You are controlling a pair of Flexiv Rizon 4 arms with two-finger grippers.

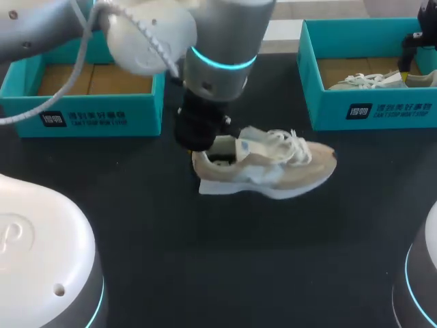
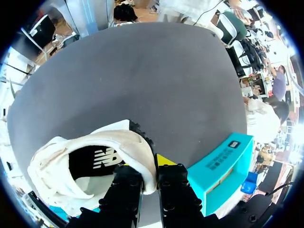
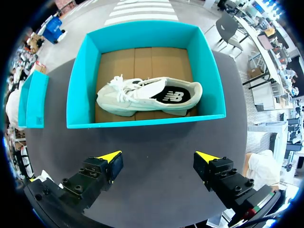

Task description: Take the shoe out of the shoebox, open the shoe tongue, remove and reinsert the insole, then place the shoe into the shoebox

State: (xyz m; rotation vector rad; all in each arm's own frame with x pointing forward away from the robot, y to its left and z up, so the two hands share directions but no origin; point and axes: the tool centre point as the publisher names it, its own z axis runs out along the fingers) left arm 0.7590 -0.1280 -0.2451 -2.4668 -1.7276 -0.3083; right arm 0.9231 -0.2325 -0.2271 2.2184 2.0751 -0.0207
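We're clamping the left gripper on the shoe at the heel collar. One finger is sitting inside the opening and the other outside, pinching the heel wall between them. The left arm is coming in from the left and reaching down over the middle of the table.

The shoe is held sole-down above the dark table surface, outside both boxes. Its heel is toward the left gripper, its toe is pointing to our right, and the white laces are lying on top. A dark insole is showing through the opening, just ahead of the inner finger.

The left shoebox, teal, is sitting at the far left with only its cardboard floor showing. It is near the shoe's heel but not touching it. The right shoebox is sitting at the far right and holding a second shoe, which is lying on its cardboard floor.

We're holding the right gripper with its fingers spread wide and nothing between them. It is hovering near the right shoebox, which is lying just ahead of the fingertips.
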